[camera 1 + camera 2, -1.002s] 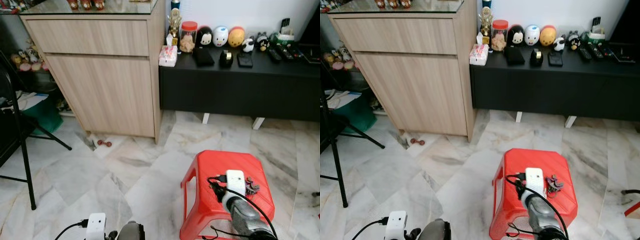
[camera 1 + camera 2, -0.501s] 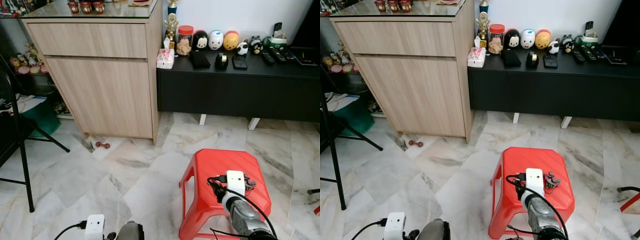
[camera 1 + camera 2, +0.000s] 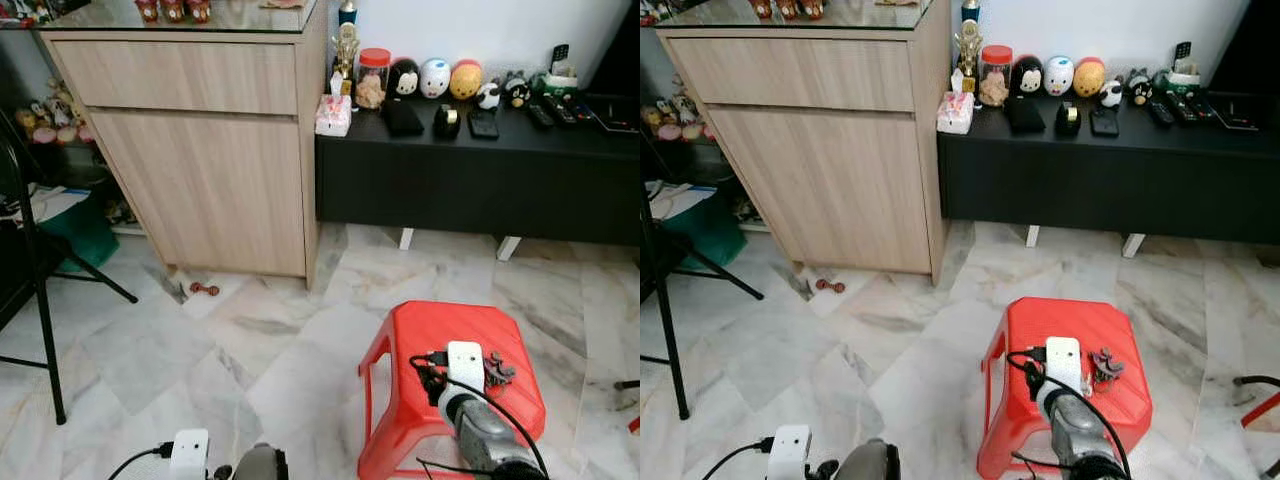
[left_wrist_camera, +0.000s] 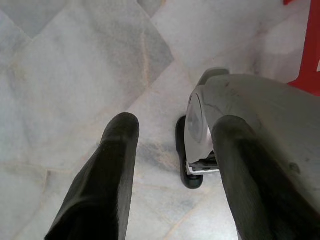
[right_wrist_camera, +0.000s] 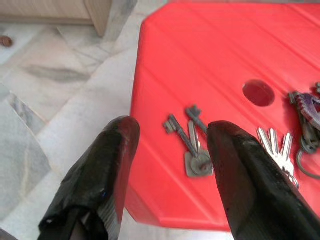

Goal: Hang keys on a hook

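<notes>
One red stool (image 3: pixel 1070 340) — two key bunches (image 5: pixel 194 145)

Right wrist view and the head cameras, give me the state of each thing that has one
Bunch of metal keys: lying flat on stool, ungrasped.
Red plastic stool: upright on marble floor.
Right pincer: open, above the keys.
Left pincer: open, idle, low over floor.
Light wooden cabinet: shut.

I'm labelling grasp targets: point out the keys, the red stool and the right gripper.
keys (image 5: pixel 192 145), right wrist view, crossed shafts.
red stool (image 3: pixel 440 325), left eye view, bare seat top.
right gripper (image 5: pixel 172 150), right wrist view, midway between fingertips.
</notes>
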`<state>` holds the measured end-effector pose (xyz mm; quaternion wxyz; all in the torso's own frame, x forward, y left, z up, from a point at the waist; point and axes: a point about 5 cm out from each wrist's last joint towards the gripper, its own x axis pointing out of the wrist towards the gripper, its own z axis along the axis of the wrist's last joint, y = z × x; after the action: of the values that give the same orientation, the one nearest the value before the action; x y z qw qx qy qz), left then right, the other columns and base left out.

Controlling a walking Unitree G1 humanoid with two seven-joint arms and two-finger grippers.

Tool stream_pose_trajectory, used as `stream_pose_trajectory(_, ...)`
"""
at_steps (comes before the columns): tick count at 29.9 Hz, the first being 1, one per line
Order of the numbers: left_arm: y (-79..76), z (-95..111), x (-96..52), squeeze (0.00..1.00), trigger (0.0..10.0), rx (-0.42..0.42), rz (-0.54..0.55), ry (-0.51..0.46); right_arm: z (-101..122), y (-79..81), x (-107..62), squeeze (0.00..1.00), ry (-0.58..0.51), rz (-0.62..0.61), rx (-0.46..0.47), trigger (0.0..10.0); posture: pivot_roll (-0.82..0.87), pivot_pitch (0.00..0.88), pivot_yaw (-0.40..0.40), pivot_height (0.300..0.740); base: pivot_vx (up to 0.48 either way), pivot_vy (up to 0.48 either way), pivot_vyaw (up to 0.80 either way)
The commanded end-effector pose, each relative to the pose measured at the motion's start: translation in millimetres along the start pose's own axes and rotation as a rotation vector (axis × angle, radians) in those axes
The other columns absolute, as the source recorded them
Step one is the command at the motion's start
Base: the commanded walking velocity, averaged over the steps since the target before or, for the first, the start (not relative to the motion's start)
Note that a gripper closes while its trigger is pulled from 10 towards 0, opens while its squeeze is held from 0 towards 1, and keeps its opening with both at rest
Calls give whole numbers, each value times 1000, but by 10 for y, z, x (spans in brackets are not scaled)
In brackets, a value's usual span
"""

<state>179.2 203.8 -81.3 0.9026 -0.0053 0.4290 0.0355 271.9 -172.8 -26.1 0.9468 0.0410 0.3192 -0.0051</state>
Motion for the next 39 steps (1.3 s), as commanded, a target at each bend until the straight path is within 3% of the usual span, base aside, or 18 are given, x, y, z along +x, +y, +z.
stream_pose_trajectory(1,-64,-30,-1,0,10000,4,-22,8,-18,-45,-6,0,13,-13,5,10000,78,71,-18,642,281,0,0)
stream_pose_trajectory(14,-73,-24,0,0,10000,4,-20,0,-34,-60,-12,0,12,-14,13,10000,79,75,-20,642,89,0,0)
stream_pose_trajectory(24,-77,-50,-6,0,10000,2,-22,7,-36,-176,-21,0,33,-37,22,10000,75,80,-22,642,0,0,0)
stream_pose_trajectory(29,-78,-65,-9,0,10000,1,-22,13,-30,-195,-14,0,77,-17,-21,10000,76,83,-22,642,0,0,0)
stream_pose_trajectory(30,-79,-67,-10,0,10000,1,-22,13,-12,-203,-12,0,72,-18,-37,10000,81,86,-23,642,0,0,0)
stream_pose_trajectory(31,-77,-76,-13,0,10000,-1,-21,14,62,-246,-2,0,67,-26,-130,10000,80,88,-23,642,0,0,0)
stream_pose_trajectory(33,-73,-87,-16,0,10000,-1,-20,17,119,-269,5,0,62,-23,-167,10000,79,90,-23,642,0,0,0)
stream_pose_trajectory(37,-67,-103,-21,0,10000,-1,-18,21,183,-270,16,0,49,-11,-170,10000,79,93,-24,642,0,0,0)
stream_pose_trajectory(39,-59,-120,-27,0,10000,-7,-16,20,279,-242,32,0,1,-3,-102,10000,83,100,-28,642,0,0,0)
